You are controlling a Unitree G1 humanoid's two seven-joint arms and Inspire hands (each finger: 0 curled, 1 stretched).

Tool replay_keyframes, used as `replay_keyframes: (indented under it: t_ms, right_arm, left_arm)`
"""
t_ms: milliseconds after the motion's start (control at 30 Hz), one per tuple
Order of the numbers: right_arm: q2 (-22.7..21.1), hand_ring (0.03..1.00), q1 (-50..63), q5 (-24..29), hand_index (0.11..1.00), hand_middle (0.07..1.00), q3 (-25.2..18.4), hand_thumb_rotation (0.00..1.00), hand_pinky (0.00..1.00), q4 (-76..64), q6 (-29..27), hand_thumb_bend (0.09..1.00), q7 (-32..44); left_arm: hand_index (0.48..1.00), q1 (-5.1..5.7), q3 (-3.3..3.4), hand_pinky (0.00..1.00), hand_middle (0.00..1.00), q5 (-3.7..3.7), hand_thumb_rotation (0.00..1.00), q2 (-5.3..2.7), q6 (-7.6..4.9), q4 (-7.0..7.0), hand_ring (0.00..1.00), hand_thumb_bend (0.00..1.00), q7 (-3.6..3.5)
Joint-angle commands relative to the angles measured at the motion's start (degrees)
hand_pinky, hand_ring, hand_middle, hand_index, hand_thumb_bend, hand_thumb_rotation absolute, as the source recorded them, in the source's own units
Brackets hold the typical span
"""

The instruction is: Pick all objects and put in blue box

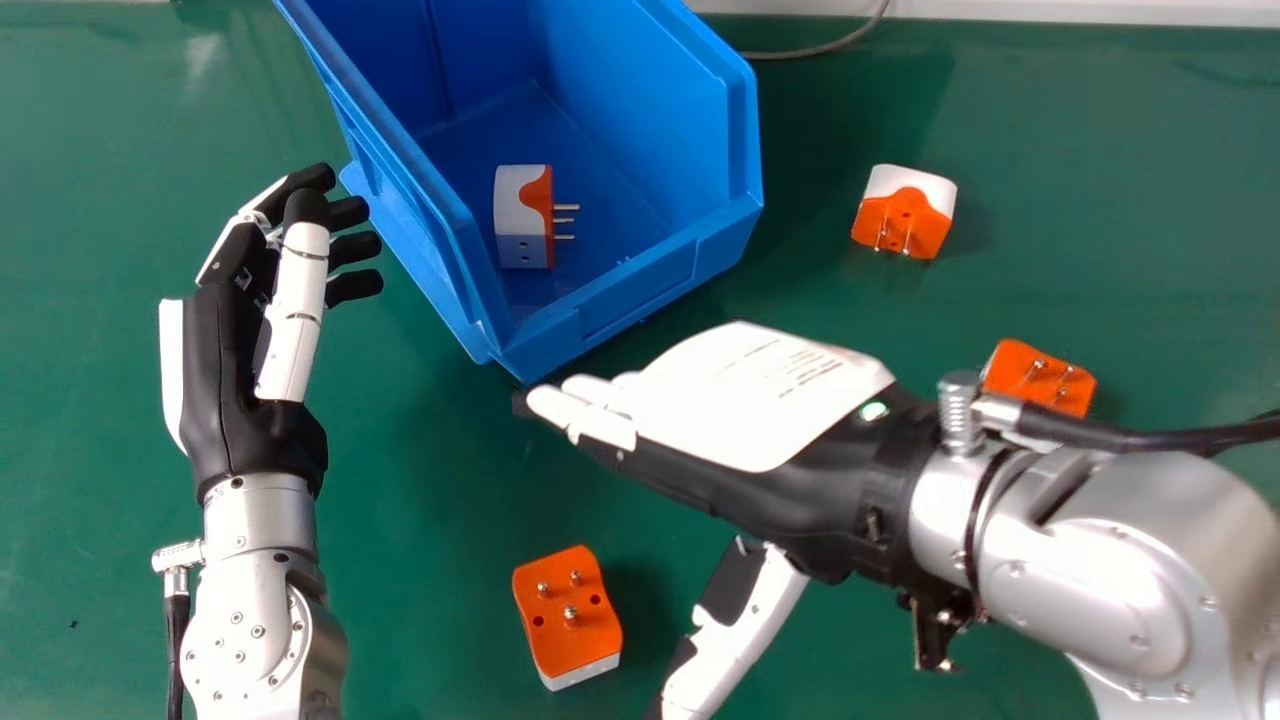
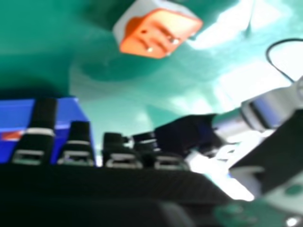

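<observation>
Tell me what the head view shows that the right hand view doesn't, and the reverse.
Head view: the far adapter, right of the box; the wrist-side adapter; and the white back of the right hand.
Right hand view: the dark inner side of that hand's fingers, up close.
Both: the blue box, something orange inside it, the near adapter and the left hand.

A green table point(image 1: 1130, 200) spreads under everything in the head view, smooth and faintly glossy. Along its far side runs a pale strip point(image 1: 1100, 10) (wall or ledge, I cannot tell which). A thin grey cable point(image 1: 840, 45) curves down from the strip onto the table. Light leaves a soft pale patch point(image 1: 200, 52) toward the far left and, in the right hand view, broad white glare point(image 2: 232, 26). A dark speck point(image 1: 73, 624) sits near left.
</observation>
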Motion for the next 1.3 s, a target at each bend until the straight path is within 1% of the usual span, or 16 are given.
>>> replay_keyframes:
  t_ms: [0, 67, 133, 233, 300, 367, 467, 600, 633, 833, 933, 1000, 1033, 1100, 1233, 1267]
  right_arm:
    - [0.9, 0.937, 0.5, -0.9, 0.999, 0.977, 0.3, 0.57, 0.77, 0.3, -1.5, 0.974, -3.2]
    - [1.4, 0.929, 1.0, -1.1, 0.993, 0.971, 0.6, 0.56, 0.76, 1.1, -2.1, 0.971, -4.6]
    - [1.7, 0.918, 1.3, -1.1, 0.986, 0.963, 0.7, 0.55, 0.75, 1.8, -2.7, 0.970, -5.9]
    - [2.4, 0.909, 1.6, -0.7, 0.979, 0.956, 0.9, 0.55, 0.74, 3.1, -3.2, 0.967, -7.1]
    - [2.9, 0.901, 1.9, -0.7, 0.974, 0.949, 1.3, 0.54, 0.73, 3.9, -3.4, 0.961, -7.9]
    - [3.3, 0.893, 2.1, -1.1, 0.969, 0.943, 1.6, 0.52, 0.72, 4.6, -3.8, 0.956, -8.8]
    - [3.6, 0.885, 2.4, -1.6, 0.964, 0.936, 2.2, 0.51, 0.71, 5.8, -4.6, 0.951, -10.8]
    - [4.1, 0.875, 2.6, -1.8, 0.957, 0.929, 2.5, 0.50, 0.70, 6.8, -5.0, 0.946, -12.2]
    - [4.1, 0.875, 2.7, -1.9, 0.957, 0.929, 2.7, 0.50, 0.70, 7.2, -5.3, 0.946, -12.7]
    - [4.9, 0.852, 2.6, -2.6, 0.943, 0.910, 3.7, 0.48, 0.68, 9.1, -5.1, 0.935, -13.5]
    - [5.3, 0.831, 2.8, -3.4, 0.929, 0.893, 4.3, 0.45, 0.67, 9.9, -5.1, 0.922, -14.2]
    - [5.5, 0.824, 3.0, -4.1, 0.923, 0.885, 4.8, 0.44, 0.66, 10.5, -5.2, 0.916, -14.7]
    - [5.5, 0.824, 3.1, -4.4, 0.923, 0.885, 5.0, 0.44, 0.66, 10.7, -5.3, 0.916, -14.9]
    - [5.4, 0.817, 3.1, -5.2, 0.918, 0.879, 5.8, 0.43, 0.65, 11.3, -5.7, 0.912, -15.1]
    - [5.5, 0.812, 3.5, -6.9, 0.913, 0.874, 7.2, 0.43, 0.65, 12.4, -6.1, 0.908, -15.4]
    - [5.8, 0.812, 3.5, -7.1, 0.913, 0.874, 7.5, 0.43, 0.65, 12.6, -5.9, 0.908, -15.1]
  left_arm:
    - [0.722, -0.59, 0.07, 0.61, 0.69, 0.26, 0.67, 0.46, -0.58, -0.87, 0.66, 0.56, 0.10]
    - [0.722, -0.66, 0.15, 0.60, 0.69, 0.10, 0.67, 0.49, -0.37, -0.78, 0.65, 0.56, 0.13]
    - [0.722, -0.79, 0.27, 0.60, 0.69, -0.08, 0.67, 0.60, -0.68, -0.30, 0.65, 0.55, -0.09]
    - [0.724, -0.89, 0.31, 0.60, 0.69, 0.11, 0.67, 0.81, -1.26, 0.27, 0.66, 0.55, -0.22]
    - [0.724, -0.98, 0.32, 0.60, 0.69, 0.05, 0.67, 0.89, -1.55, 0.52, 0.66, 0.55, -0.35]
    - [0.724, -0.96, 0.25, 0.60, 0.69, 0.19, 0.67, 0.97, -1.40, 0.33, 0.66, 0.55, -0.24]
    - [0.722, -0.92, 0.23, 0.60, 0.69, 0.16, 0.67, 0.92, -1.03, -0.03, 0.65, 0.55, -0.07]
    - [0.723, -0.89, 0.26, 0.60, 0.69, -0.22, 0.67, 0.98, -1.01, -0.05, 0.65, 0.55, -0.47]
    - [0.723, -0.96, 0.29, 0.60, 0.69, -0.17, 0.67, 1.01, -1.03, 0.04, 0.65, 0.55, -0.43]
    - [0.724, -1.19, 0.16, 0.60, 0.69, 0.81, 0.67, 1.30, -1.59, 0.35, 0.65, 0.55, 0.15]
    - [0.722, -1.10, 0.12, 0.60, 0.69, 0.59, 0.67, 1.21, -1.15, -0.06, 0.65, 0.55, 0.22]
    - [0.722, -1.03, 0.03, 0.60, 0.69, 0.86, 0.68, 1.32, -1.31, -0.13, 0.65, 0.55, 0.27]
    - [0.722, -1.00, 0.02, 0.60, 0.69, 0.86, 0.68, 1.30, -1.33, -0.19, 0.65, 0.55, 0.29]
    - [0.722, -0.98, 0.05, 0.59, 0.68, 0.60, 0.68, 1.14, -1.04, -0.48, 0.65, 0.54, 0.33]
    - [0.721, -0.88, 0.07, 0.59, 0.68, 0.17, 0.68, 1.02, -0.62, -0.89, 0.65, 0.54, 0.14]
    - [0.721, -0.86, 0.06, 0.59, 0.68, 0.25, 0.68, 1.01, -0.60, -0.94, 0.65, 0.54, 0.24]
